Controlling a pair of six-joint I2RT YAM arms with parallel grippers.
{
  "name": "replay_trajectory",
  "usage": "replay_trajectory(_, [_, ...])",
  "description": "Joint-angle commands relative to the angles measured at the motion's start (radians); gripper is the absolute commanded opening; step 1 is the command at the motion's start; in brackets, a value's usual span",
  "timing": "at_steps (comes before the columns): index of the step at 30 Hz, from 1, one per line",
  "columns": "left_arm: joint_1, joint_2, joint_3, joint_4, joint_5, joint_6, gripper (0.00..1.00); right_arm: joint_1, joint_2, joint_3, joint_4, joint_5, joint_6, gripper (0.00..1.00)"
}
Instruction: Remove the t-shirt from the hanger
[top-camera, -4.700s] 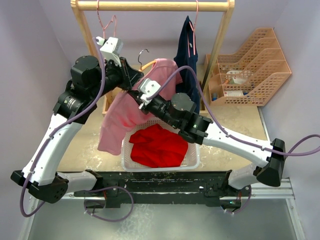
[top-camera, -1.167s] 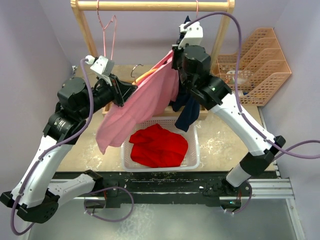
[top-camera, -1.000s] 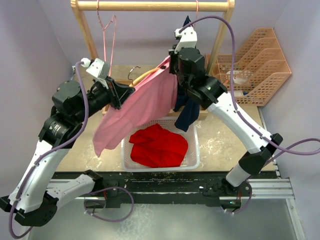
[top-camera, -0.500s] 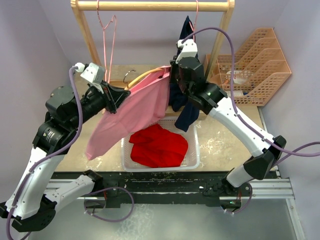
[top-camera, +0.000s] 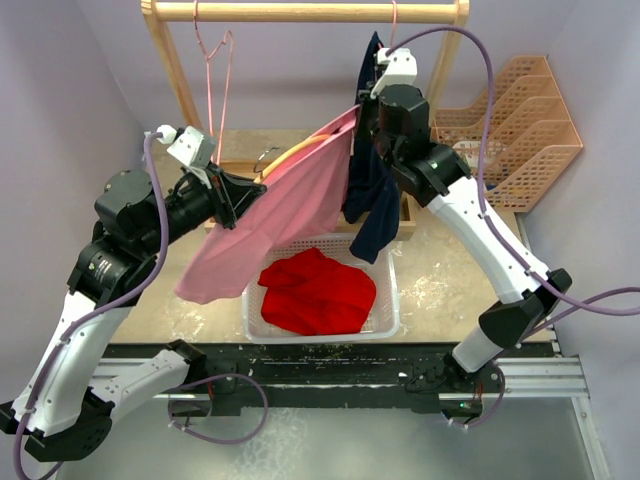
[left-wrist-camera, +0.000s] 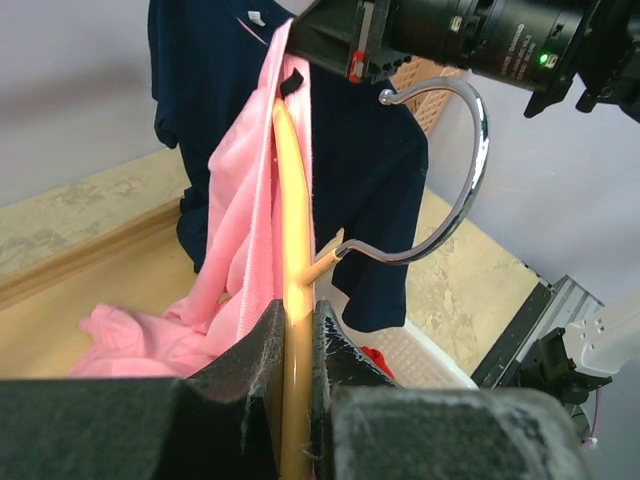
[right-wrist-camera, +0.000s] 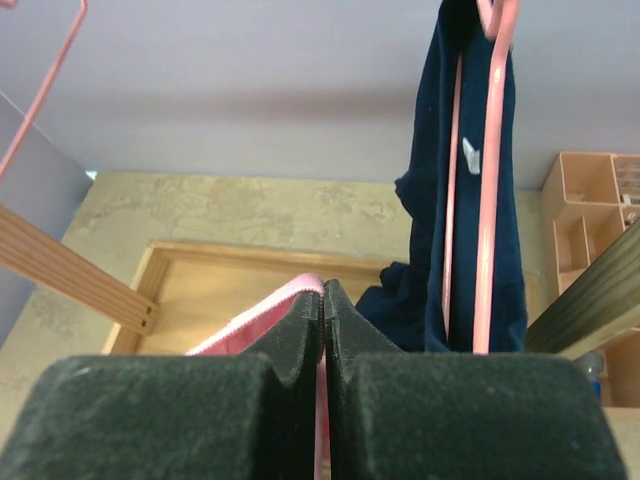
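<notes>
Pink t-shirt (top-camera: 290, 215) stretches between the grippers. The right gripper (right-wrist-camera: 322, 292) is pinched tight on its edge, and the left gripper (left-wrist-camera: 295, 325) is clamped on the hanger (left-wrist-camera: 287, 200), cloth draped just ahead. The shirt may snag on the hanger's arm and slip the pinch.

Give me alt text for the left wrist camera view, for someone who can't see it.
The left gripper clamps a yellow hanger whose arm carries a pink t-shirt, its chrome hook curving to the right. At the top, the right gripper pinches the t-shirt's edge; a navy garment hangs behind.
</notes>
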Motion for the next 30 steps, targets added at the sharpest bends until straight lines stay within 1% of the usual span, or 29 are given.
replay_trajectory(1, [0.001,-0.11,0.067,0.005,0.039,0.001,0.0,-0.135,-0.016,-0.079,0.014,0.207,-0.065,0.0])
replay_trajectory(6, [0.001,-0.107,0.076,0.04,0.083,0.0,0.0,-0.135,-0.022,-0.165,-0.002,0.143,-0.043,0.0])
replay_trajectory(9, [0.002,-0.118,0.073,0.062,0.065,0.0,0.0,-0.135,-0.025,-0.209,0.021,0.138,-0.019,0.0])
replay_trajectory(14, [0.001,-0.126,0.046,0.113,0.062,-0.014,0.0,-0.134,-0.056,-0.286,0.046,0.071,0.012,0.0])
replay_trajectory(18, [0.001,-0.127,0.041,0.129,0.05,-0.02,0.0,-0.133,-0.07,-0.317,0.04,0.078,0.016,0.0])
replay_trajectory(22, [0.001,-0.133,0.023,0.171,0.007,-0.035,0.0,-0.126,-0.104,-0.354,0.06,0.014,0.012,0.0])
replay_trajectory(25, [0.001,-0.121,-0.011,0.238,-0.032,-0.055,0.0,-0.08,-0.133,-0.367,0.09,-0.049,-0.029,0.0])
replay_trajectory(30, [0.001,-0.07,-0.062,0.42,-0.067,-0.102,0.0,0.06,-0.164,-0.338,0.1,-0.074,-0.099,0.0])
